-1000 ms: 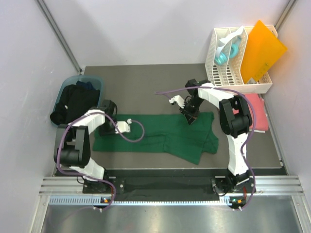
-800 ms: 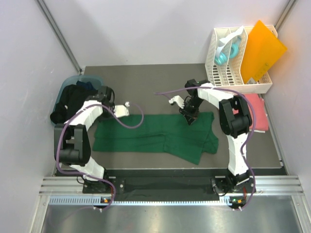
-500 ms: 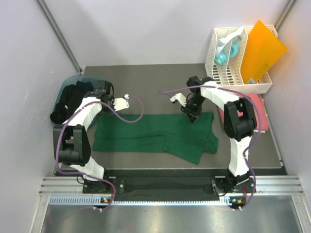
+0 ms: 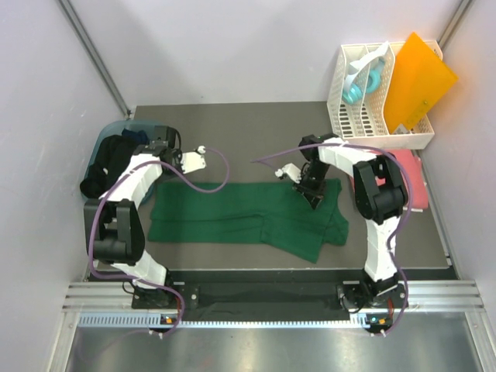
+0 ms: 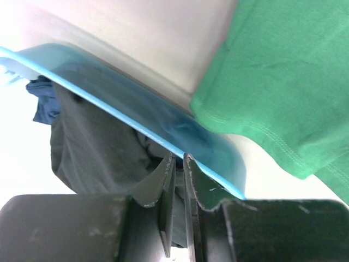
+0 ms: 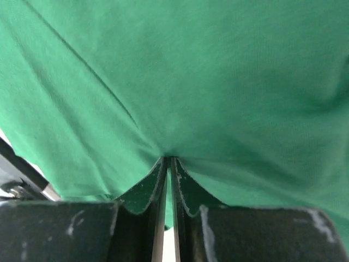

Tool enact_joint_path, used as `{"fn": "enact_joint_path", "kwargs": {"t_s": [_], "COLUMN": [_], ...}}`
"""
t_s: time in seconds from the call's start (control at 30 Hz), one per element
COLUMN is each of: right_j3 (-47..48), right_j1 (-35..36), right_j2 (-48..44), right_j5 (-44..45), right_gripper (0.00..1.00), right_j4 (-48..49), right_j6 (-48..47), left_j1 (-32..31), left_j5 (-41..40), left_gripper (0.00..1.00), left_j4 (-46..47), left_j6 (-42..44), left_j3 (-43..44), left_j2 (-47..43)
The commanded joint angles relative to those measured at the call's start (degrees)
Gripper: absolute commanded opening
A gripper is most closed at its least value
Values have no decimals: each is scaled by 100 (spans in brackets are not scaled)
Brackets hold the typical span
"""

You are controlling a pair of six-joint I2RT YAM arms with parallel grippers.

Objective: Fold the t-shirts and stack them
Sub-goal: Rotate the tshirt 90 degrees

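No writing, label, brand, number or sign can be read in any view.

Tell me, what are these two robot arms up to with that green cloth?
They are folding a green t-shirt lying partly folded on the table. The right gripper is sliding, closed, over the right part of the shirt. The left gripper holds nothing and hovers near a blue bin holding dark clothes.
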Motion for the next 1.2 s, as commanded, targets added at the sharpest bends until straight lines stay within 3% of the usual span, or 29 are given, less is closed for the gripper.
{"fn": "enact_joint_path", "kwargs": {"t_s": [0.0, 0.53, 0.7, 0.83, 0.97, 1.17], "right_j3": [419, 3232, 3408, 3435, 3426, 3548], "right_j1": [-75, -180, -172, -128, -23, 320], "right_j2": [313, 2299, 2485, 2555, 2581, 2775], "right_j5": [369, 2294, 3059, 3376, 3210, 2858], "right_gripper": [7, 1, 0, 0, 0, 0], "right_j4": [324, 1001, 2160, 3407, 5014, 6273], "right_j6": [84, -267, -898, -1426, -1927, -2393], "left_j1": [10, 10, 1, 10, 1, -25], "left_j5": [78, -607, -1318, -1275, -1187, -1240], "left_gripper": [16, 11, 11, 10, 10, 10], "left_j4": [239, 1310, 2084, 2111, 2269, 2313], "left_j6": [-63, -124, -300, -502, -511, -590], "left_j3": [222, -313, -446, -462, -639, -630], "left_j2": [-165, -491, -359, -394, -517, -491]}}
